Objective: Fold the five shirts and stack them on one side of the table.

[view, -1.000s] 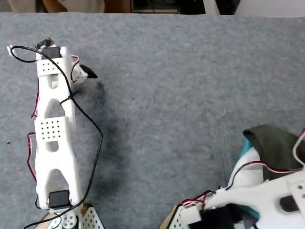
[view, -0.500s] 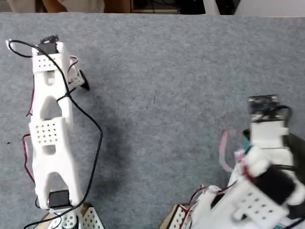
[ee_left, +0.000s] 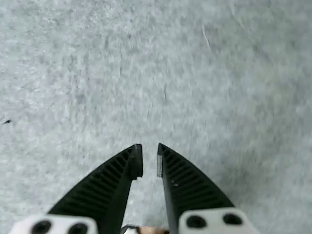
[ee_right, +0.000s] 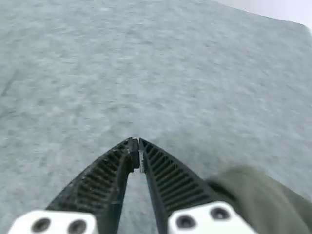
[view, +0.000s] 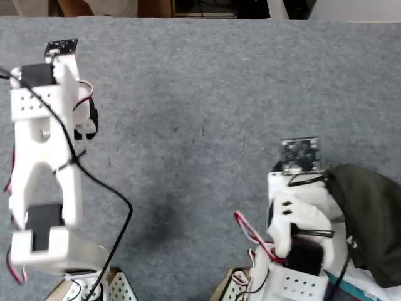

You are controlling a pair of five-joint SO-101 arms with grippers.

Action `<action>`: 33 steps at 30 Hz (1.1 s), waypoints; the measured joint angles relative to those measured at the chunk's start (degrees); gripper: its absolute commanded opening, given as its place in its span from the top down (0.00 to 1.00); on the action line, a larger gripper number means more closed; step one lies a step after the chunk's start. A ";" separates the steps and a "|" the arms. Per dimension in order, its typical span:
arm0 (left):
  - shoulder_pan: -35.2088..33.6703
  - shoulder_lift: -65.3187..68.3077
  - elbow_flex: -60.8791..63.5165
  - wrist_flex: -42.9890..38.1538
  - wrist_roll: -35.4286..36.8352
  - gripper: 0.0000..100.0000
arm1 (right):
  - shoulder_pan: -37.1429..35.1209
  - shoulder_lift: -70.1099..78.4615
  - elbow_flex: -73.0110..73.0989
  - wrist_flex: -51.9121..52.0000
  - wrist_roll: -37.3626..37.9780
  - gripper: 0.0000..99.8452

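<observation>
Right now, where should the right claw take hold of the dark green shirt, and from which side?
Probably its far edge, toward the table's middle: there the dark green shirt lies folded on top of the other shirts, giving a fold to pinch. Come from the open felt side with the right claw, since the right arm crowds its near part.

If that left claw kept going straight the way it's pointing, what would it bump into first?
Just the grey felt-covered table top. The left gripper points down at that fabric, with nothing else in its line; how far off the surface lies is unclear.
</observation>
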 measured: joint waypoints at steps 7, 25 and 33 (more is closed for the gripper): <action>-0.18 -13.27 19.16 -3.52 -4.92 0.93 | -2.29 -5.71 10.81 -0.70 0.00 1.00; -1.32 -46.42 78.33 -40.79 -5.01 0.93 | -2.37 -5.71 16.88 -0.88 0.00 1.00; -1.32 -60.04 95.38 -49.05 -5.01 0.93 | -2.37 -5.71 16.88 6.24 0.00 1.00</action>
